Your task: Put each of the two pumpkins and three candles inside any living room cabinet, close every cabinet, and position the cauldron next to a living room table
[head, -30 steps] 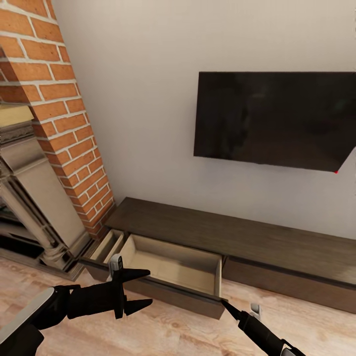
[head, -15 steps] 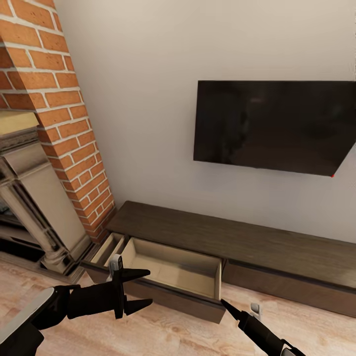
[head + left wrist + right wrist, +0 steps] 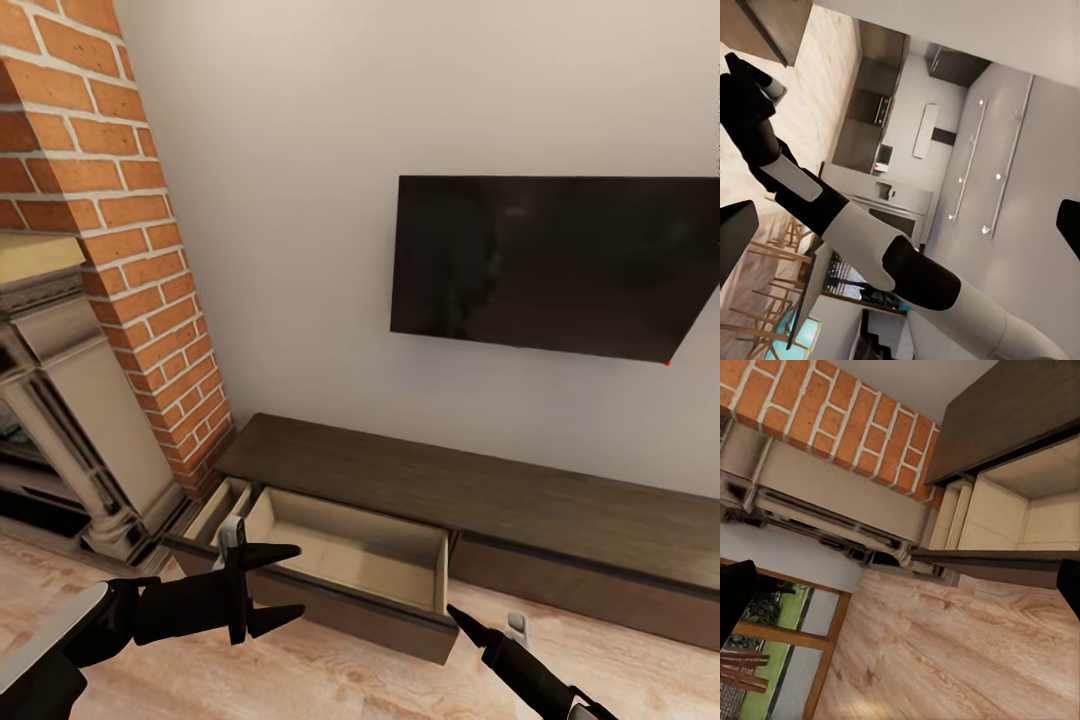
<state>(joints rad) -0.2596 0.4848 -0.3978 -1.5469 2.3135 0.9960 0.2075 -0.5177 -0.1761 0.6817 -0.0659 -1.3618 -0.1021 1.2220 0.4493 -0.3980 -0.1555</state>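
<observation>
The long, dark wood-grain cabinet has one pale-lined drawer pulled out. The left claw gapes, holding nothing; the right claw likewise.

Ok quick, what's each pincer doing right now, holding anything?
Left pincer: open, holding nothing, in front of the cabinet's open drawer.
Right pincer: empty; fingers look apart in its wrist view, so open.

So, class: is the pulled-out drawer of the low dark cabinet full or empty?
Empty. The drawer of the cabinet stands pulled out, and only its bare pale floor and walls show inside.
</observation>
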